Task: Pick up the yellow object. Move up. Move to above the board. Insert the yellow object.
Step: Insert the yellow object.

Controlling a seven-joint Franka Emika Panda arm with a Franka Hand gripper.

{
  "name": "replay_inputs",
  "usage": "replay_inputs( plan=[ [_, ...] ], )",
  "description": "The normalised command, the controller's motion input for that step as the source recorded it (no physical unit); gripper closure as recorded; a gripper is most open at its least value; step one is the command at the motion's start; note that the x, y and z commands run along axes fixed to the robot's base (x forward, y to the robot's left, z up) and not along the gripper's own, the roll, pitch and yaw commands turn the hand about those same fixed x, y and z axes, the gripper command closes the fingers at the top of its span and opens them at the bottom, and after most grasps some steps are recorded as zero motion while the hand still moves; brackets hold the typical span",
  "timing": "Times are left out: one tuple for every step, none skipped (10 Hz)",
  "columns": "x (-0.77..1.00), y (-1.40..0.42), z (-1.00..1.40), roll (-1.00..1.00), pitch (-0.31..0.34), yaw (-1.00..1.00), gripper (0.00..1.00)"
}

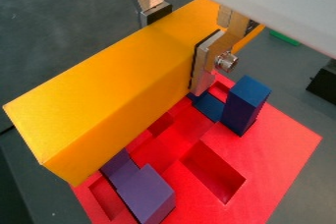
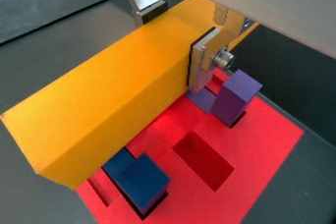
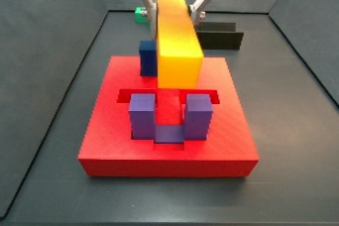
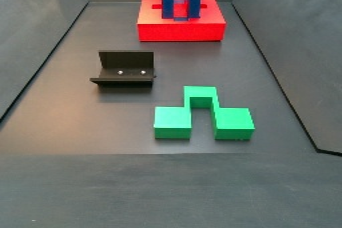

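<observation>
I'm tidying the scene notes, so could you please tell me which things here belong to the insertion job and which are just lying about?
In use: the yellow object, held in the gripper above the board.
Lying about: the green block, the fixture.

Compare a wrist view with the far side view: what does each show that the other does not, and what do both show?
Only the wrist view shows the gripper, its fingers clamped on the yellow object. Only the side view shows all of the green block and the fixture on the floor. Both show the red board with its blue and purple posts.
</observation>
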Motion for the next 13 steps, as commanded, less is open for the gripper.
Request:
replay_inputs(
  plan=[
    [0.0, 0.0, -0.11, 0.0, 0.0, -0.37, 1.0],
    [-0.07, 0.0, -0.09, 0.0, 0.034, -0.21, 1.0],
    [-0.11, -0.02, -0.18, 0.0, 0.0, -0.07, 1.0],
    [-0.12, 0.0, -0.24, 0.0, 0.0, 0.0, 1.0],
    [-0.01, 0.03, -0.24, -0.01, -0.001, 0.02, 1.0],
    [0.03, 0.07, -0.21, -0.02, 0.0, 0.06, 1.0],
    [0.29, 0.07, -0.25, -0.03, 0.0, 0.05, 1.0],
    [0.38, 0.04, -0.25, -0.02, 0.0, 0.07, 1.0],
    [0.31, 0.0, -0.29, 0.0, 0.0, 0.09, 1.0],
    [0.11, -0.11, -0.38, 0.0, 0.023, 0.08, 1.0],
    [0.0, -0.24, -0.4, 0.05, 0.026, 0.05, 1.0],
    [-0.09, -0.27, -0.35, 0.05, 0.01, 0.01, 1.0],
    [0.0, -0.19, -0.28, 0.03, 0.017, 0.03, 1.0]
  ],
)
